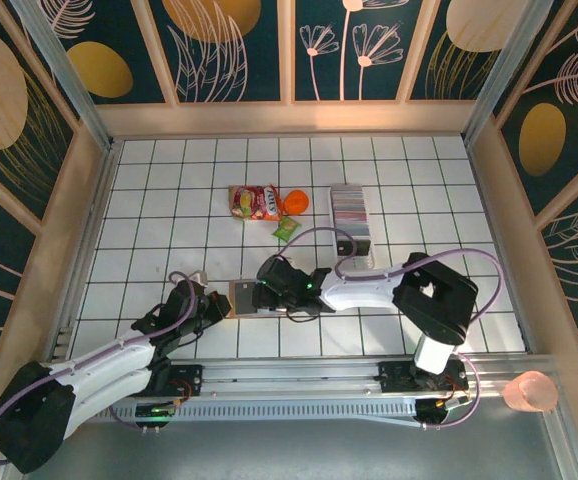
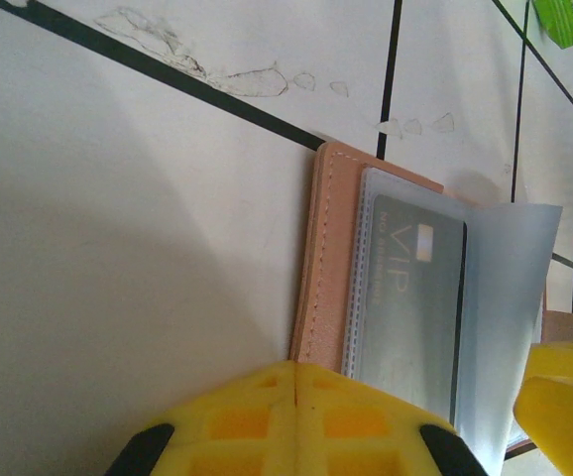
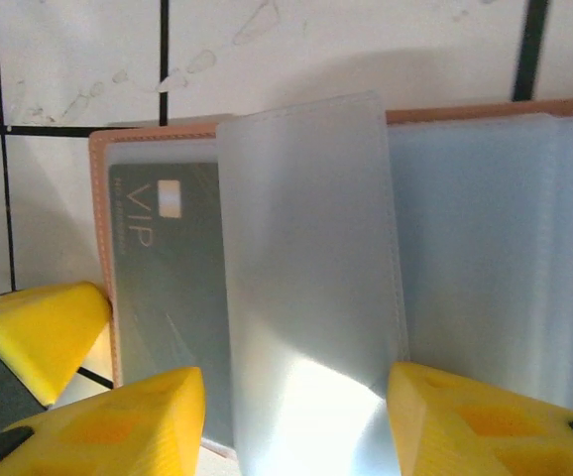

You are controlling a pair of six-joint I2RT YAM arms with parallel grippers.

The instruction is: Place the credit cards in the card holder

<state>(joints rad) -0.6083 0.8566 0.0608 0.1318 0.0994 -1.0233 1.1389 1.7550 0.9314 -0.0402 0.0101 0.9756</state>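
The salmon-pink card holder (image 1: 239,297) lies open on the gridded table, its clear sleeves fanned out. A grey VIP card (image 2: 410,297) sits in the sleeve by its left cover (image 2: 331,258). My left gripper (image 2: 296,382) is shut with nothing in it, tips resting at the cover's near edge. My right gripper (image 3: 296,416) stands open over the holder (image 3: 445,114), with a raised translucent sleeve (image 3: 306,268) between its fingers. The VIP card (image 3: 163,288) lies to the left of that sleeve. The credit cards (image 1: 350,212) stand as a dense row at the back right.
The cards' long white tray (image 1: 361,250) sits behind the right arm. Colourful snack packets (image 1: 254,201), an orange piece (image 1: 295,201) and a green packet (image 1: 286,229) lie at mid-back. A pink cup (image 1: 531,392) stands off the table at the front right.
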